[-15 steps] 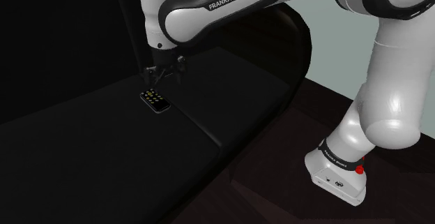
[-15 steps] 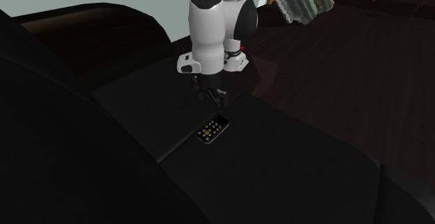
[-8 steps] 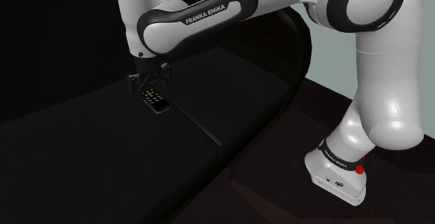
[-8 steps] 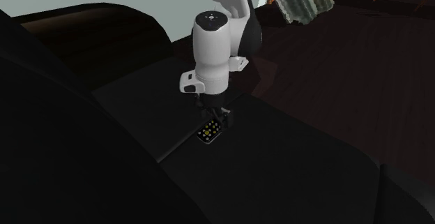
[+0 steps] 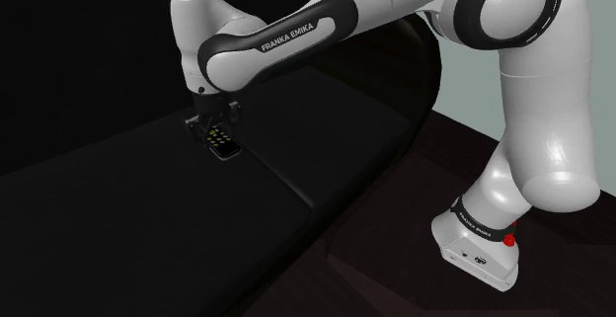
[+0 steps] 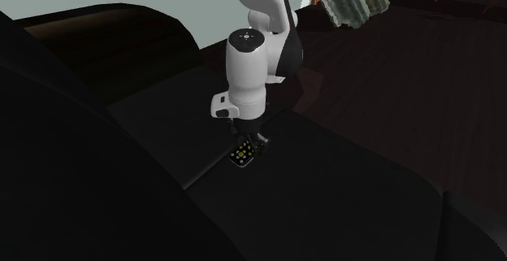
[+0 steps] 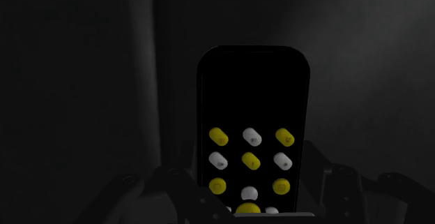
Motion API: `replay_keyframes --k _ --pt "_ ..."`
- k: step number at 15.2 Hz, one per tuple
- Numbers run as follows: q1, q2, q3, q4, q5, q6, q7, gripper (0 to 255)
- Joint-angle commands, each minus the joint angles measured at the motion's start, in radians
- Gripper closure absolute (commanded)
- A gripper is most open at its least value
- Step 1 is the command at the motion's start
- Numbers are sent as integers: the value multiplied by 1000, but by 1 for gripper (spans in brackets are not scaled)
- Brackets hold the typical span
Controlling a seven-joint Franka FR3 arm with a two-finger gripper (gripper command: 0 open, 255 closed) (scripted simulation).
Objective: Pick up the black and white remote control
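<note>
Now that my gripper [image 5: 215,129] has come across and down over the remote [image 7: 252,118], fingers wide either side and nothing clasped, closing looks like the next step.

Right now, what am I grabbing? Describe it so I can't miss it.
Start at the big dark sofa and find the seam between its seat cushions. Beside that seam, under the black hand, lies a small flat remote. It is black with rows of yellow and white buttons, the only bright spots on the dark seat.
</note>
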Motion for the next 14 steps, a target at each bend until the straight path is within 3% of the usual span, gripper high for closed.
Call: replay_keyframes --k 1,8,14 --pt "0 0 0 -1 0 1 0 255" --pt "0 0 0 -2 0 2 1 255" --pt "-2 -31 7 32 12 -62 -7 255"
